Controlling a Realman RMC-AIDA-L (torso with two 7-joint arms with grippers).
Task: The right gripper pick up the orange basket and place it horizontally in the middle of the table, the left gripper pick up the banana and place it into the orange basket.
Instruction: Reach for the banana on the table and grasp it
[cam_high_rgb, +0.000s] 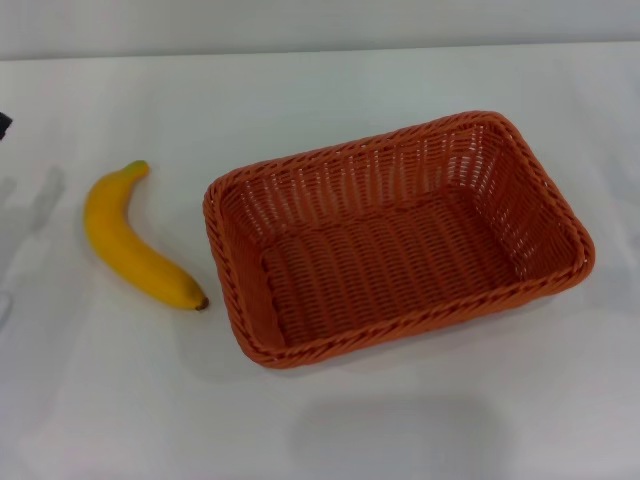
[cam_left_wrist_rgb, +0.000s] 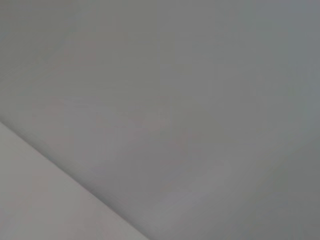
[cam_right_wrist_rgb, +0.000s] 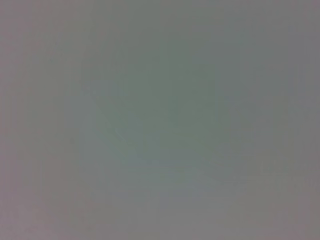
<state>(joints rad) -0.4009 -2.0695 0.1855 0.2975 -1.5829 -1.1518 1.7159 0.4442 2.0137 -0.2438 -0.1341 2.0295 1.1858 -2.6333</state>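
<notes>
The orange basket lies on the white table near the middle, its long side running roughly left to right and a little skewed, with nothing inside. Left of it, the yellow banana rests on the tabletop, green stem toward the back and dark tip almost touching the basket's near-left corner. A small dark bit of the left gripper shows at the far left edge, well away from the banana. The right gripper is out of view. Both wrist views show only plain grey surface.
The table's back edge meets a pale wall. Faint shadows fall on the tabletop at the far left and in front of the basket.
</notes>
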